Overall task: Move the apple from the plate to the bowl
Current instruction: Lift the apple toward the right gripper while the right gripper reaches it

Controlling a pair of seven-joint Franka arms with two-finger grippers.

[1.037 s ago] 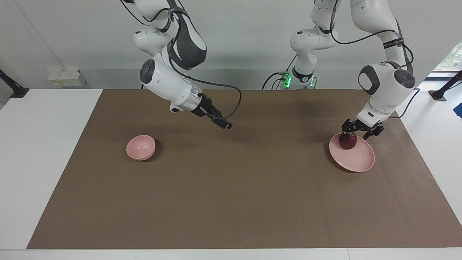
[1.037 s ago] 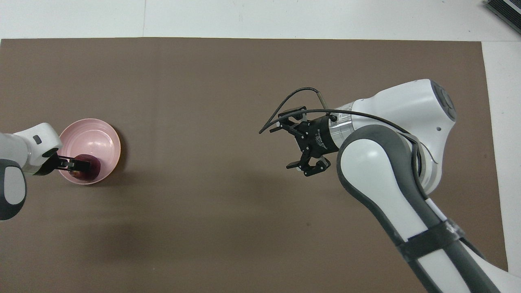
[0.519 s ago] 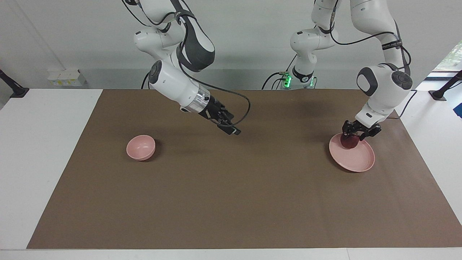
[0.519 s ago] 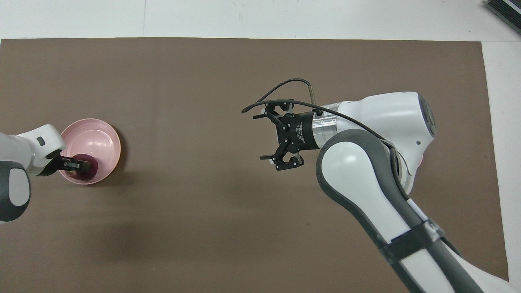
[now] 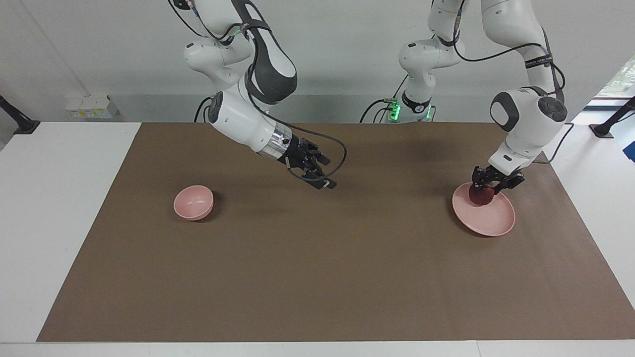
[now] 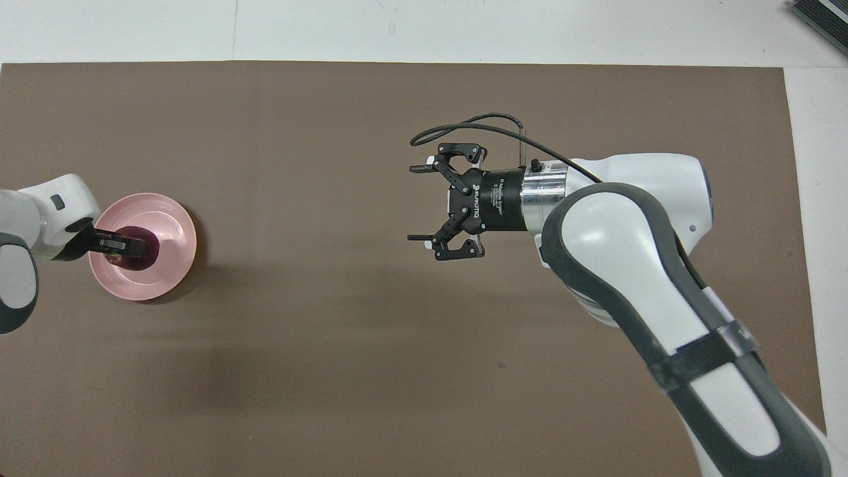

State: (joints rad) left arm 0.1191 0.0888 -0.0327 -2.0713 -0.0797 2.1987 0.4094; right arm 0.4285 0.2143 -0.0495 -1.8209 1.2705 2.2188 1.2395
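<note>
Brown mat (image 5: 317,277) over a white table (image 5: 59,208), pale wall at the robots' end.

Apple (image 5: 480,196): dark red, lifted just above the pink plate (image 5: 491,222) at the left arm's end, over the plate's middle. Left gripper (image 5: 488,182) clamped on its top; stem area hidden by the fingers.

Bowl (image 5: 193,202): small, pink, toward the right arm's end; hidden under the right arm in the overhead view.

Right gripper (image 6: 419,203): raised over mid-mat, fingers spread wide, holding nothing.
</note>
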